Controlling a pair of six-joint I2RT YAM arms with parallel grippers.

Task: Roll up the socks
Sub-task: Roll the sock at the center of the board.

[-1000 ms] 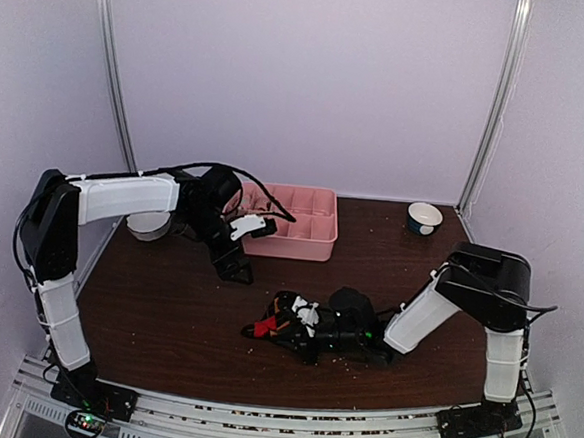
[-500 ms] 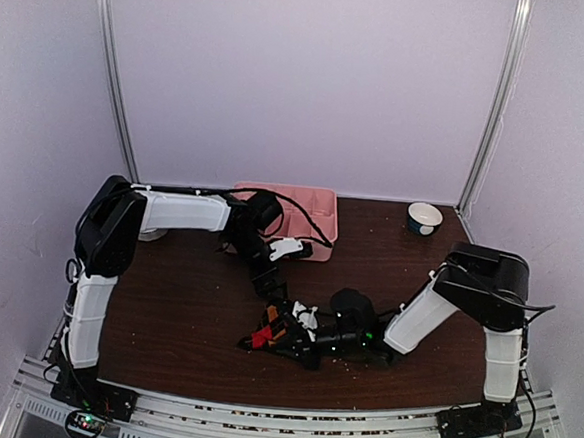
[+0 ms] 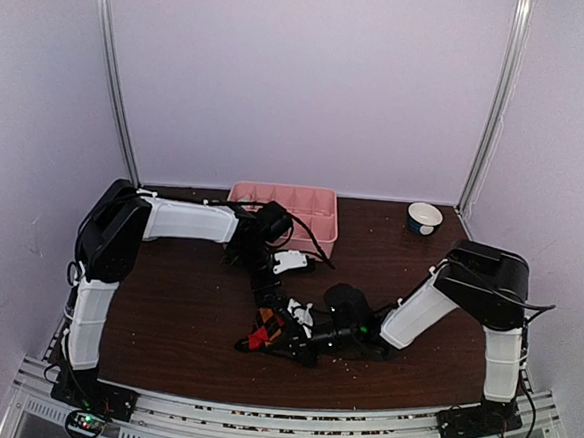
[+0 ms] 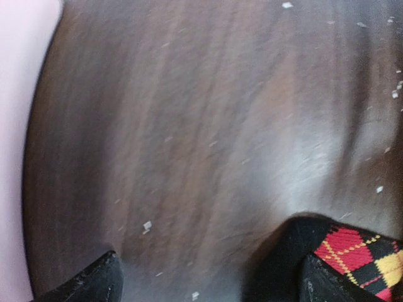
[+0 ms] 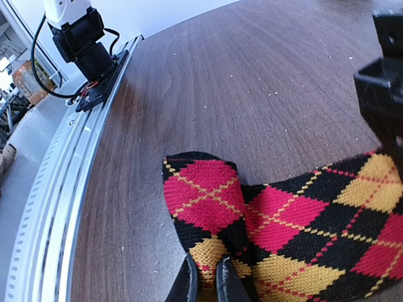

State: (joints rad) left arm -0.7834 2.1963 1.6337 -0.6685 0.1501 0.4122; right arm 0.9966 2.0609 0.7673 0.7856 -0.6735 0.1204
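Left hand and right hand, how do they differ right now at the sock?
The left hand is wide open and holds nothing; the right hand is shut, pinching the argyle sock. The left hand straddles bare table, with the sock only beside one of its tips; the right hand sits right on the sock's fabric. Shared: both are black-tipped and down low at the same sock.
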